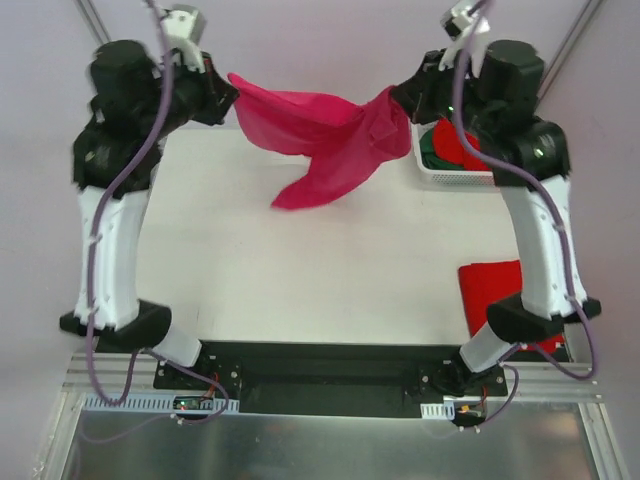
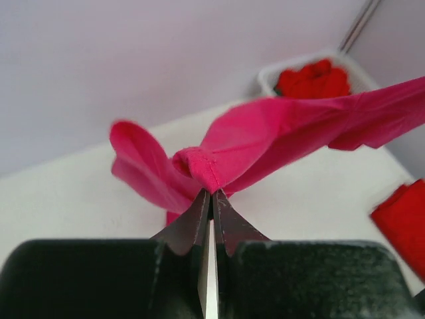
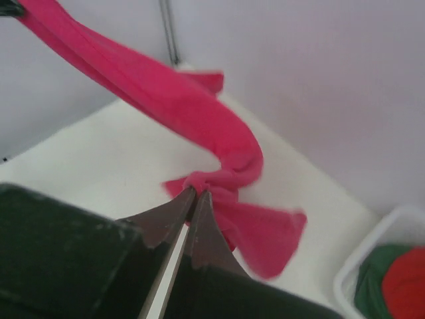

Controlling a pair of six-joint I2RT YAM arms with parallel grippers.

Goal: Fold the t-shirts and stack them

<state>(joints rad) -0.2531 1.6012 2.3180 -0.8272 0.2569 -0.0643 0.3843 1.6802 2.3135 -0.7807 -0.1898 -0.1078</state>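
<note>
A magenta-pink t-shirt [image 1: 320, 135] hangs stretched in the air between my two grippers, above the far part of the white table [image 1: 300, 270]; its lower part droops toward the table. My left gripper [image 1: 228, 92] is shut on one bunched edge of the magenta-pink t-shirt [image 2: 265, 143], pinched at the fingertips [image 2: 201, 203]. My right gripper [image 1: 402, 100] is shut on the other bunched edge [image 3: 219, 179]. A folded bright red t-shirt [image 1: 492, 290] lies at the table's near right, partly hidden by my right arm. Red and dark green t-shirts [image 1: 452, 150] sit in the basket.
A white slotted plastic basket [image 1: 448, 175] stands at the far right corner; it also shows in the left wrist view [image 2: 265, 80] and the right wrist view [image 3: 372, 259]. A pale wall rises behind the table.
</note>
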